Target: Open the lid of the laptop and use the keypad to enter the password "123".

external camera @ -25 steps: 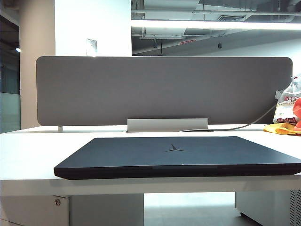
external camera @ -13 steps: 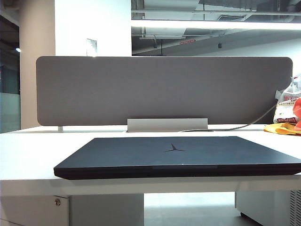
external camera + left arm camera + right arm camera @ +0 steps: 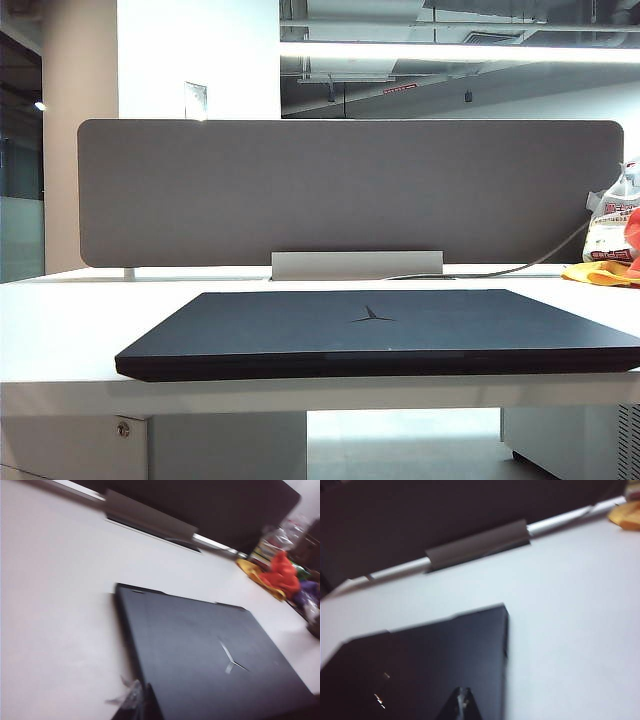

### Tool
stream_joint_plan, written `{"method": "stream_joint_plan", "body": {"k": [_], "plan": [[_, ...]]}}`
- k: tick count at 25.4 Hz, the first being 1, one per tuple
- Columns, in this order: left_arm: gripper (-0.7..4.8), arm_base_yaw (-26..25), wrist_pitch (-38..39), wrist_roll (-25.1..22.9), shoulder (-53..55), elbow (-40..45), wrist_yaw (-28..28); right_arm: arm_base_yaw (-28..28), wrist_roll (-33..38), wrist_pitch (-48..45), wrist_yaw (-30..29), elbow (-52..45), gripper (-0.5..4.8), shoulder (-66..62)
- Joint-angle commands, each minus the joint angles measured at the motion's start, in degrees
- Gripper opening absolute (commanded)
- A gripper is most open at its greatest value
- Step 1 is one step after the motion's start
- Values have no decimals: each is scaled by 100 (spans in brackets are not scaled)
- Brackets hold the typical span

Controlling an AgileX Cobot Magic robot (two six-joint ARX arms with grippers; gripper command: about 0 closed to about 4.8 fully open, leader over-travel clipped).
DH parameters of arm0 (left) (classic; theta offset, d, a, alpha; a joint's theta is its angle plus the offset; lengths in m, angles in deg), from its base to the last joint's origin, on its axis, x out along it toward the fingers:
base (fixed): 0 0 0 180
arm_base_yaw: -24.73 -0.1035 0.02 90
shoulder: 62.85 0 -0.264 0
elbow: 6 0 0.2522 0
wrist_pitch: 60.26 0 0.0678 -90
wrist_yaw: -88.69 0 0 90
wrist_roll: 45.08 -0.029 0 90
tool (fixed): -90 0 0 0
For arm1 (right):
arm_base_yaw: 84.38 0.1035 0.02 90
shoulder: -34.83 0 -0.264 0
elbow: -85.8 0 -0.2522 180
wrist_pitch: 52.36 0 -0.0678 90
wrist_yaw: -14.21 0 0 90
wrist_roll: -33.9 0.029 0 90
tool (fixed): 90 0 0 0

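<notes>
White table: spans the exterior view, bare surface on both sides of the laptop.

Grey desk divider: upright along the far edge of the table, a silver bracket at its foot, centred behind the laptop.

Laptop: flat on the table, near the front edge, slightly right of centre in the exterior view. Lid is fully down; matte dark panel faces up, Y-shaped logo visible. Keypad not visible under the lid.

Clutter at far right of table: white plastic bag, orange and yellow cloth beside it, well apart from the laptop. A grey cable runs along the table toward them.

Left gripper: only dark tips show in its wrist view, pressed together, nothing held; over the laptop's near left corner.

Right gripper: a dark tapered tip above the lid's right part; blurred, cannot tell jaw gap.
</notes>
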Motion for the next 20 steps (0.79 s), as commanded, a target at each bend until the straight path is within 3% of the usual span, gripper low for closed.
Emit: {"method": "stream_joint_plan", "body": {"k": [1, 8, 12, 20], "plan": [[-5, 470, 44, -24, 337, -223, -317, 146, 46, 0, 326, 354, -6, 2], [-5, 1528, -77, 17, 1790, -649, -549, 273, 44, 581, 575, 1071, -6, -269], [-5, 2059, -396, 70, 2640, -782, -638, 275, 44, 800, 505, 1497, -6, -743], [-4, 3058, -1198, 616, 3788, -800, -669, 315, -131, 909, 0, 2411, -5, -2214]]}}
